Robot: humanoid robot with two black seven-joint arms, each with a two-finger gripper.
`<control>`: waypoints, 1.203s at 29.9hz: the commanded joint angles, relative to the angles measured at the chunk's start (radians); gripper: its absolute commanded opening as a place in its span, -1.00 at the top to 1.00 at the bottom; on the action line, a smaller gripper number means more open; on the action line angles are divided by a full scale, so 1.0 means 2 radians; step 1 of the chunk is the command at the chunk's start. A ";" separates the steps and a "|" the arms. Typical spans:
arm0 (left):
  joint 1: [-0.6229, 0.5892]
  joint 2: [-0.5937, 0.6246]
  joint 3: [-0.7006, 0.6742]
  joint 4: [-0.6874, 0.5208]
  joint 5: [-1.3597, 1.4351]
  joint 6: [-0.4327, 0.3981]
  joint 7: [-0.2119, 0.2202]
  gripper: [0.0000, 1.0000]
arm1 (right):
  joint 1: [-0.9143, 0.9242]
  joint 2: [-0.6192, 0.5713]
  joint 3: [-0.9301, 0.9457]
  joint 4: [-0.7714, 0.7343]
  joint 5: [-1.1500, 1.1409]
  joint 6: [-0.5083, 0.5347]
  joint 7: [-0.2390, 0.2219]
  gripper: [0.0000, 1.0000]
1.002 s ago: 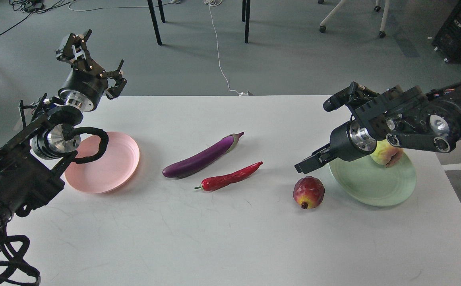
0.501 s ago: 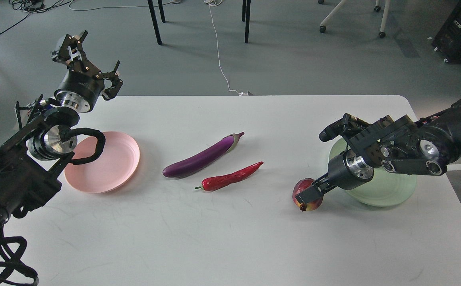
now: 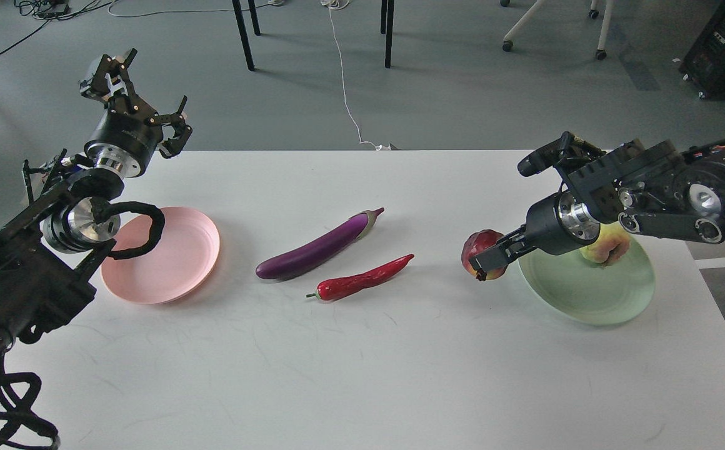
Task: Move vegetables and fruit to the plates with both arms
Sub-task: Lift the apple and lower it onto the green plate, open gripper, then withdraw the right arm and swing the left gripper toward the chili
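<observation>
My right gripper (image 3: 486, 258) is shut on the dark-red pomegranate (image 3: 482, 249) and holds it above the table, just left of the mint green plate (image 3: 587, 290). The pale peach-like fruit (image 3: 606, 245) lies on that plate's far side, partly hidden by my right wrist. The purple eggplant (image 3: 319, 246) and the red chili pepper (image 3: 362, 279) lie side by side at the table's middle. The pink plate (image 3: 172, 256) sits at the left with nothing on it. My left gripper (image 3: 140, 94) is open and empty, raised beyond the table's far left corner.
The white table (image 3: 362, 375) has bare room across its front half. Its right edge runs just to the right of the green plate. Chair legs and cables are on the floor beyond the far edge.
My right gripper dropped onto the pomegranate, closed on it and lifted it up and away from the table toward the green plate. The left arm barely moved.
</observation>
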 commanded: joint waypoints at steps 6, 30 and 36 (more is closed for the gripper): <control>-0.001 -0.001 0.000 -0.001 0.000 0.000 0.001 -0.96 | -0.052 -0.070 -0.021 -0.040 -0.065 -0.003 0.000 -0.21; -0.023 0.031 0.044 -0.038 0.027 -0.016 0.044 -0.96 | -0.128 -0.129 0.292 -0.191 0.003 -0.028 0.000 -0.97; -0.074 0.070 0.096 -0.077 0.108 -0.029 0.043 -0.96 | -0.168 -0.133 0.472 -0.194 0.023 -0.031 0.000 -0.97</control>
